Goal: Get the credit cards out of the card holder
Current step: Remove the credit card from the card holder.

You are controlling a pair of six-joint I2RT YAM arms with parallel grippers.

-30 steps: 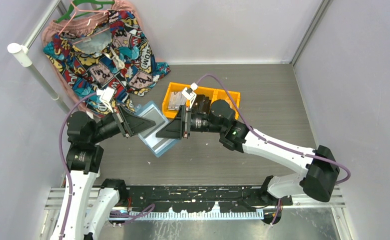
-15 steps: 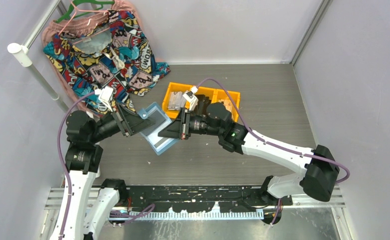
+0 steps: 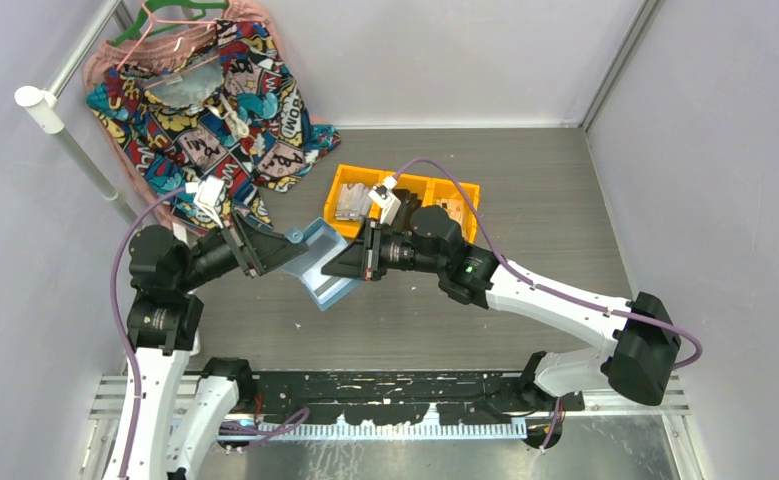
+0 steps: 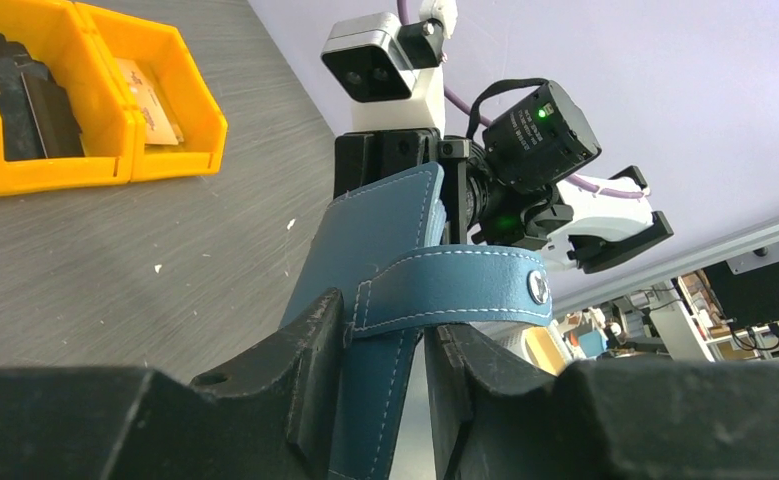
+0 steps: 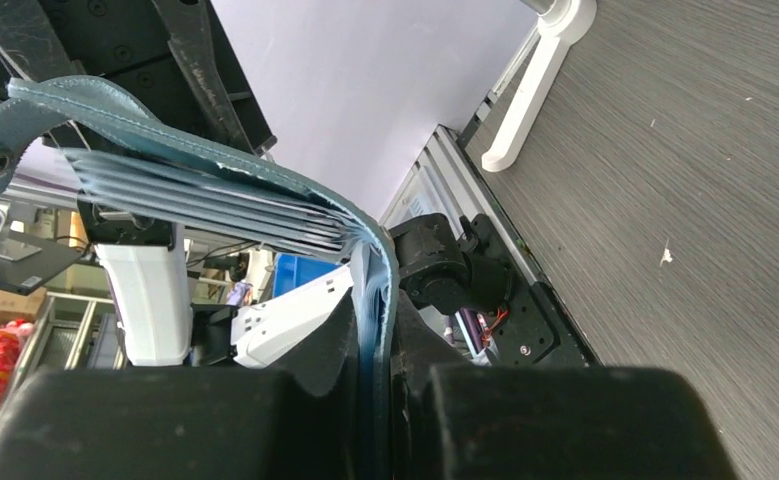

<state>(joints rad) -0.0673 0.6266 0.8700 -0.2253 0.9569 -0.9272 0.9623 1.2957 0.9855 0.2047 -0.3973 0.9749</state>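
Observation:
The blue card holder [image 3: 317, 268] hangs in the air between both grippers, partly folded. My right gripper [image 3: 333, 268] is shut on one edge of it; in the right wrist view the holder [image 5: 215, 190] shows layered pockets, with no card clearly visible, and the right gripper [image 5: 375, 315] clamps its fold. My left gripper [image 3: 291, 246] has its jaws around the other flap. In the left wrist view the flap [image 4: 390, 230] rests against one finger with a gap to the other. The snap strap [image 4: 465, 285] lies across the left gripper [image 4: 385, 315].
Yellow bins [image 3: 470, 192] holding small items stand just behind the right arm and show in the left wrist view [image 4: 165, 140]. A colourful shirt [image 3: 205, 90] hangs on a rack [image 3: 65, 130] at the back left. Grey walls close in both sides.
The right gripper has moved down and turned. The holder still hangs in the air between both grippers. The left arm barely moved.

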